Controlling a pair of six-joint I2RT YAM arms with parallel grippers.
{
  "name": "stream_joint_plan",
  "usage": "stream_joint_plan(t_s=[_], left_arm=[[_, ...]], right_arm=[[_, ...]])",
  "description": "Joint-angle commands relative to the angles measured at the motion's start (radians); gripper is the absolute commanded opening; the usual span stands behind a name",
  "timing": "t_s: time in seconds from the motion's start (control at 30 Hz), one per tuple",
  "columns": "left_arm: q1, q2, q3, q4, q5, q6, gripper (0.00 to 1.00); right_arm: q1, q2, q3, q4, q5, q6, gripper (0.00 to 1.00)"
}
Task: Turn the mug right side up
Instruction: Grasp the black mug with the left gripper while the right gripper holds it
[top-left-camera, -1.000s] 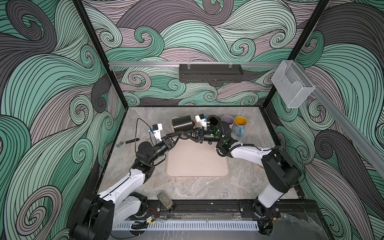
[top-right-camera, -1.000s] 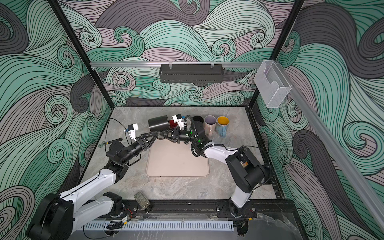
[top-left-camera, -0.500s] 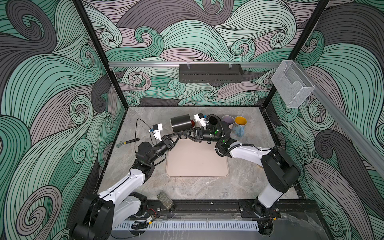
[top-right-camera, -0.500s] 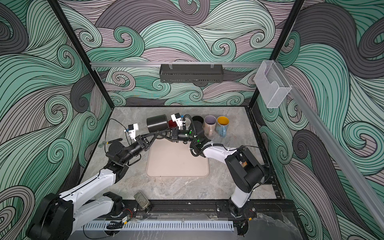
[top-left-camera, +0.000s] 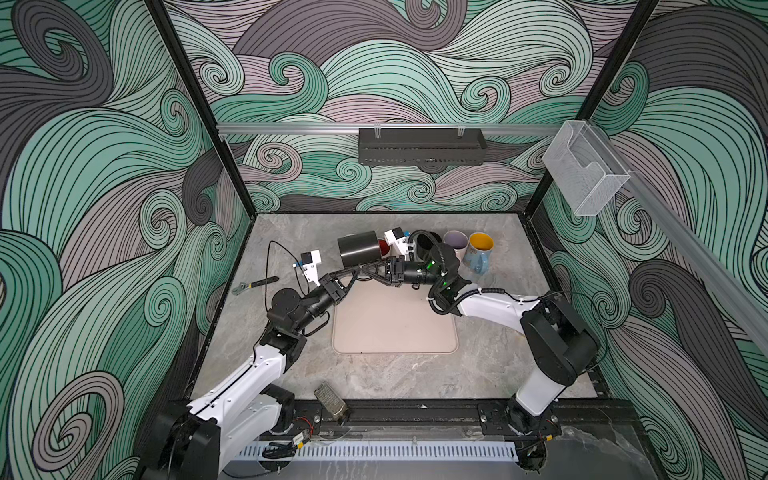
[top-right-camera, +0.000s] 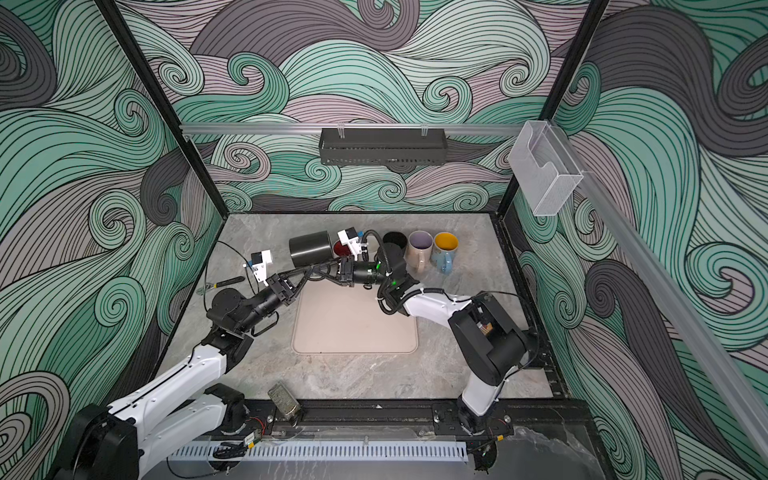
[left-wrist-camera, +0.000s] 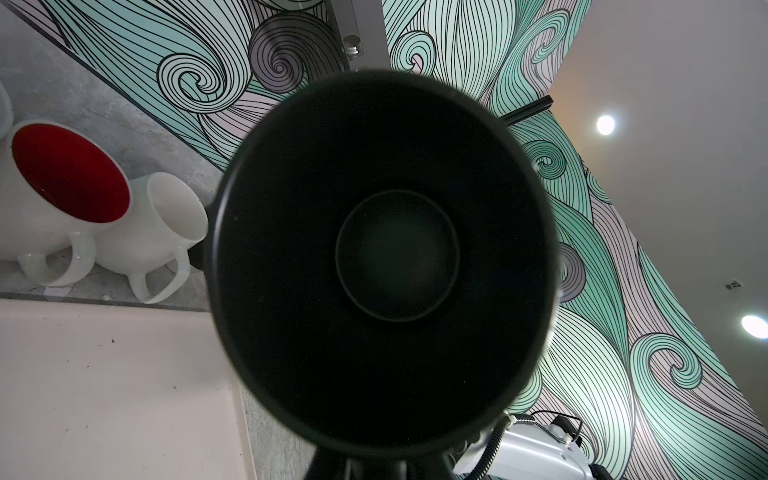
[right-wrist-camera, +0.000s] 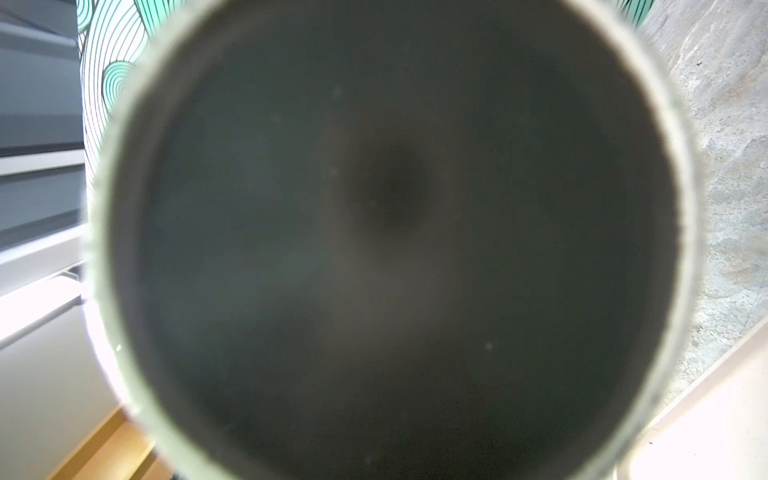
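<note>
Black mug (top-left-camera: 359, 248) on its side, left gripper (top-left-camera: 362, 268) clamped on it; right gripper (top-left-camera: 380, 270) state unclear

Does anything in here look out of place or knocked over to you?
Yes. The black mug is held on its side in the air, while the other mugs beside it stand upright. A wrench also lies loose left of the mat, odd among mugs.

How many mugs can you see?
6. A dark mug is lifted sideways. The rest stand in a row beside it: red-lined mug, white mug, black mug, purple-lined mug, yellow-lined mug. More may be hidden.
</note>
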Motion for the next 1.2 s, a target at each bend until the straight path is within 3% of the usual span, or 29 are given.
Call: stream_joint_plan(t_s=[0.0, 0.2, 0.23, 0.33, 0.5, 0.6, 0.67, 1.17], left_arm=[[0.014, -0.023, 0.011, 0.031, -0.048, 0.046, 0.0], [0.014, -0.009, 0.016, 0.036, -0.04, 0.049, 0.0], [0.014, -0.01, 0.017, 0.034, -0.04, 0.052, 0.0], [0.014, -0.019, 0.018, 0.016, -0.041, 0.062, 0.0], [0.014, -0.019, 0.037, -0.03, -0.042, 0.071, 0.0], [0.014, 0.0, 0.052, -0.036, -0.031, 0.068, 0.33], [0.013, 0.012, 0.055, -0.032, -0.027, 0.063, 0.39], [0.015, -0.008, 0.039, -0.032, -0.049, 0.053, 0.26]], right_arm=[[-0.011, -0.014, 0.026, 0.072, -0.014, 0.001, 0.27], [-0.021, -0.02, 0.031, 0.05, -0.006, -0.01, 0.3], [-0.022, -0.017, 0.032, 0.047, -0.007, -0.008, 0.26], [-0.022, -0.017, 0.036, 0.033, 0.006, -0.005, 0.03], [-0.022, -0.012, 0.04, 0.03, 0.014, -0.001, 0.0], [-0.015, 0.004, 0.046, 0.079, 0.001, 0.024, 0.0], [-0.009, 0.016, 0.051, 0.106, -0.009, 0.04, 0.0], [0.036, 0.042, 0.081, 0.188, -0.086, 0.063, 0.0]])
